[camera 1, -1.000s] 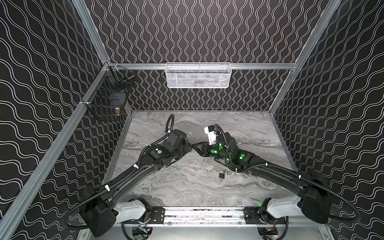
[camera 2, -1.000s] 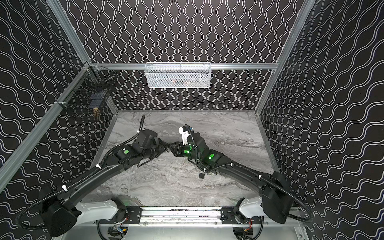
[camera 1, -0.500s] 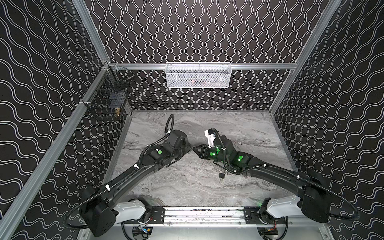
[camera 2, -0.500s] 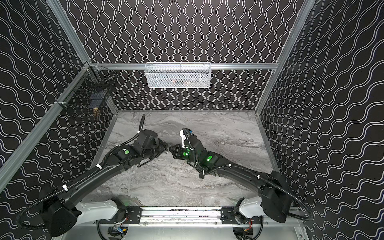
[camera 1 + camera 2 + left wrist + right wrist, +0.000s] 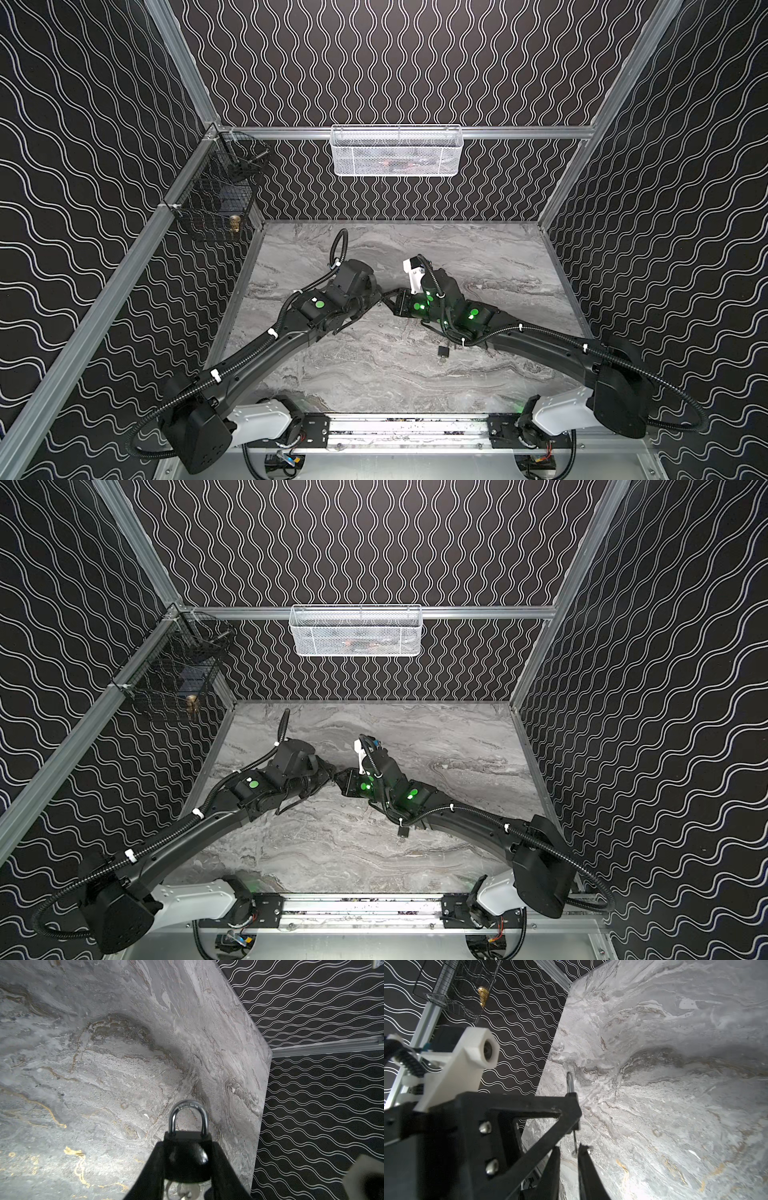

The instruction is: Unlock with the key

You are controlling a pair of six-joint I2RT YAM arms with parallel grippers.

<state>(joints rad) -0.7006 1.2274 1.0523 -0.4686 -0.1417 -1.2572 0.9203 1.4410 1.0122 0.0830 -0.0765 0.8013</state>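
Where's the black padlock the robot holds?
In the left wrist view, the black padlock sits in the jaws of the left gripper, close beside the right gripper.

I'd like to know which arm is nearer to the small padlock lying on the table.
Right. The right arm runs just beside the loose padlock; the left arm lies well away on its far side.
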